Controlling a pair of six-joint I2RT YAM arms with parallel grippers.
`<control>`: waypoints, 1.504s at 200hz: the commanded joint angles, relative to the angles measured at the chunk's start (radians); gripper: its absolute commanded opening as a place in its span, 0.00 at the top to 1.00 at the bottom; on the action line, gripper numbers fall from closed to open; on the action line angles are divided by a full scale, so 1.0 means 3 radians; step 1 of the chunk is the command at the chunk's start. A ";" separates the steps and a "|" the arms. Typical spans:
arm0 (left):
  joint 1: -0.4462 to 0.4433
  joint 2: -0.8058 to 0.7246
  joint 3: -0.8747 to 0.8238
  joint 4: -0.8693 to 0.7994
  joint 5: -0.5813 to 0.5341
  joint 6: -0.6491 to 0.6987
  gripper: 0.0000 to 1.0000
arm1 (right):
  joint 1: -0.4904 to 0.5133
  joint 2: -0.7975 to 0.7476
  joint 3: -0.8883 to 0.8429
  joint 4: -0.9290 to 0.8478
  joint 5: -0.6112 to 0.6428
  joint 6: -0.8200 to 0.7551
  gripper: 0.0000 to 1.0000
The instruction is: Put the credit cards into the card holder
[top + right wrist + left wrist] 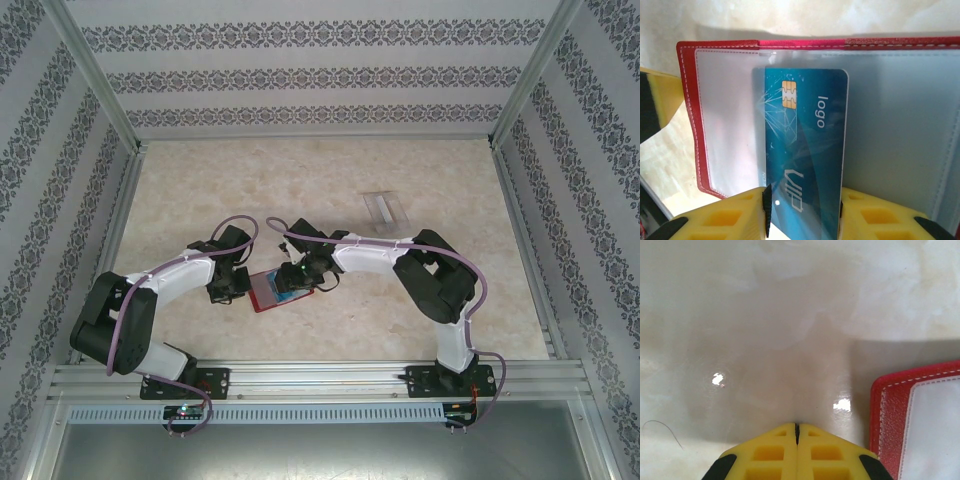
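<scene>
The card holder [265, 292] is a red wallet lying open on the table between both arms, its clear pockets up [725, 125]. A blue credit card [805, 150] with a gold chip lies over the wallet's inner pocket, its far end hazed as if under the clear sleeve. My right gripper [802, 210] is part open astride this card's long edges [300, 278]. My left gripper [797, 427] is shut and empty, low over the table just left of the wallet's red edge [887, 425]. A pale translucent credit card [385, 208] lies apart, farther back on the right.
The table is pale marble [200, 190], walled by patterned panels on the left, back and right. A metal rail [320, 375] runs along the near edge with both arm bases. A thin hair or thread [662, 430] lies on the table.
</scene>
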 commanded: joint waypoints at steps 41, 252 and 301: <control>-0.0008 0.0238 -0.0108 0.0508 0.0440 0.0054 0.99 | 0.0106 -0.0069 0.0170 -0.0411 0.0466 -0.0150 0.61; -0.0009 0.0416 -0.0107 0.0711 0.0607 0.0024 0.99 | 0.0256 -0.0049 0.0334 -0.0581 0.0695 -0.0114 0.59; -0.0008 0.0459 -0.0114 0.0748 0.0632 0.0027 1.00 | 0.0289 -0.0002 0.0370 -0.0559 0.0705 -0.0059 0.61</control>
